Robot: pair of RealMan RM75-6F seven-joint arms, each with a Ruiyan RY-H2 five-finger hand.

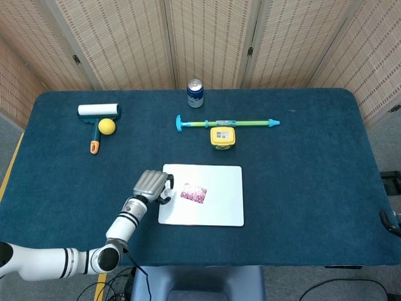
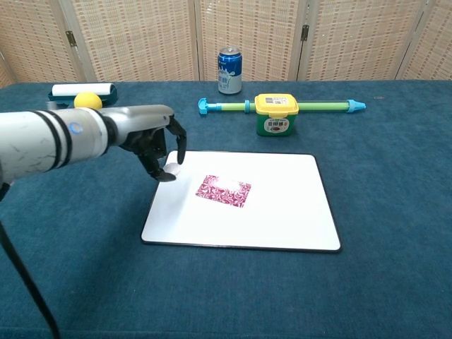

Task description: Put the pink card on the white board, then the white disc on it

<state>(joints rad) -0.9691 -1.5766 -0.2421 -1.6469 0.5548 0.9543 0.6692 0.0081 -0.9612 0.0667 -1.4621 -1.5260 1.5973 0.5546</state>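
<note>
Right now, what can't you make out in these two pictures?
- white disc: mostly covered by the left hand fingers in both views.
- right hand: head view cuts it off at the right edge; open or shut unclear.
- yellow box label: too small to read.

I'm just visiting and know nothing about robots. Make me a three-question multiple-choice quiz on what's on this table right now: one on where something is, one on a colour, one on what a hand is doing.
1. Where does the pink card lie?
A. on the white board
B. beside the can
C. on the bare cloth

2. What colour is the ball by the lint roller?
A. red
B. yellow
C. green

3. What is the left hand doing?
A. resting empty
B. gripping the can
C. holding the white disc

Answers:
1 A: the pink card lies on the white board.
2 B: the ball is yellow.
3 C: the left hand holds the white disc over the board's left edge.
</note>
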